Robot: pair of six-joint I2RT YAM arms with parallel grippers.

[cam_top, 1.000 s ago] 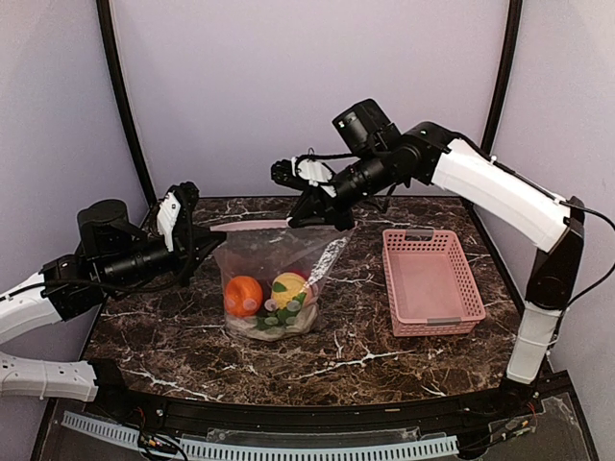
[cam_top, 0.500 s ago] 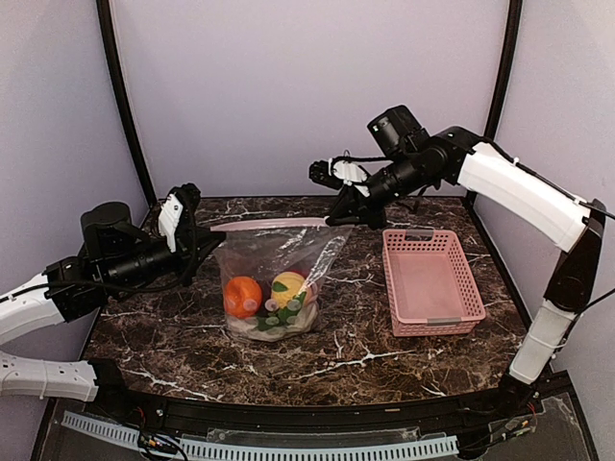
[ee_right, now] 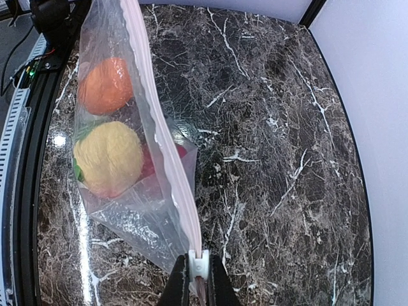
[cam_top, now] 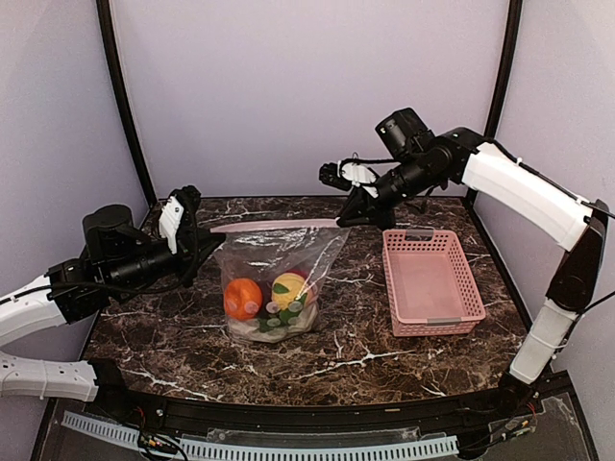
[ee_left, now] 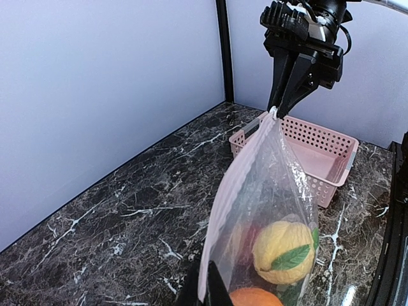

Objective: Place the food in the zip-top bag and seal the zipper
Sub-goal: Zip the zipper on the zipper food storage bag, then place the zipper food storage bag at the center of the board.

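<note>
The clear zip-top bag [cam_top: 274, 274] hangs upright between my two grippers, its bottom on the marble table. Inside lie the food pieces: an orange ball [cam_top: 242, 296], a yellow peach [cam_top: 288, 288], something red behind it, and white and green pieces at the bottom. The pinkish zipper [cam_top: 279, 225] runs taut along the top. My left gripper [cam_top: 200, 240] is shut on the bag's left top corner [ee_left: 203, 290]. My right gripper [cam_top: 348, 217] is shut on the white slider [ee_right: 198, 265] at the zipper's right end. The bag also shows in the right wrist view [ee_right: 121, 159].
A pink lattice basket [cam_top: 430, 280] stands on the table right of the bag, close under my right arm; it also shows in the left wrist view [ee_left: 319, 153]. Black frame posts rise at the back corners. The table's front edge carries a black rail.
My right gripper has slid right along the zipper, from about the bag's middle to its right end, stretching the strip straight. The left gripper has held still.
</note>
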